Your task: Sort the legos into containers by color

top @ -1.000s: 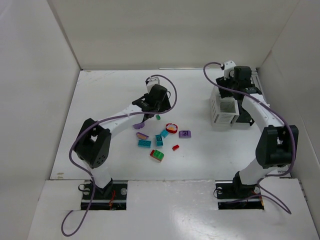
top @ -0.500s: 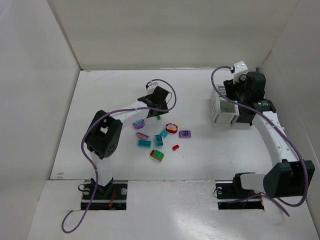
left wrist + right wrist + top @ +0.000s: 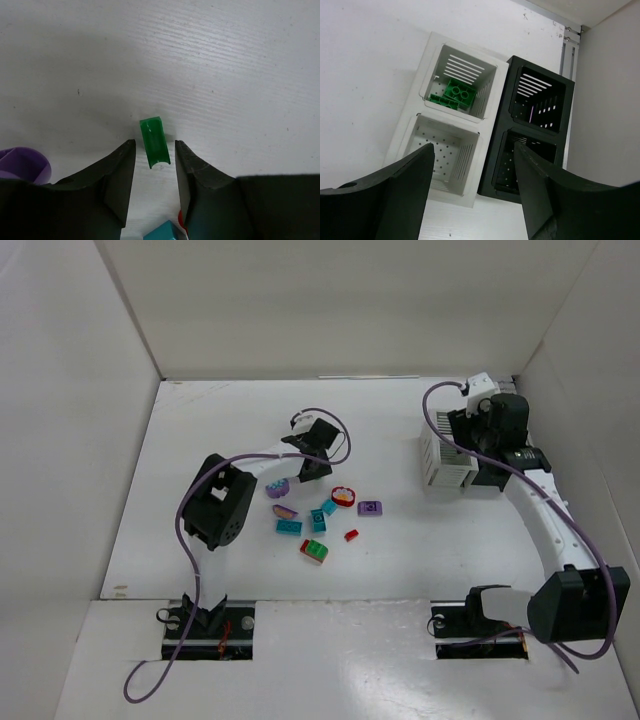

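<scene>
A small green lego (image 3: pixel 155 142) lies on the white table between the tips of my left gripper (image 3: pixel 155 150). A thin gap shows on each side of it, so the jaws stand narrowly open around it. From above, that gripper (image 3: pixel 308 465) is at the far edge of the loose legos: purple (image 3: pixel 277 488), teal (image 3: pixel 289 527), red (image 3: pixel 351 535), another purple (image 3: pixel 370 507) and a green-red one (image 3: pixel 314 551). My right gripper (image 3: pixel 472 147) hangs open and empty over the white container (image 3: pixel 487 107) and black container (image 3: pixel 506 125). Green legos (image 3: pixel 455 92) lie in the white one's far compartment.
White walls close in the table on the left, back and right. The containers (image 3: pixel 440 468) stand near the right wall. A metal bracket (image 3: pixel 568 45) is fixed in the corner behind them. A purple piece (image 3: pixel 22 165) and a teal brick (image 3: pixel 162 232) lie close to my left fingers.
My left gripper has dropped lower over the green lego and its jaws have narrowed around it. The right arm has stretched out and shifted right over the containers.
</scene>
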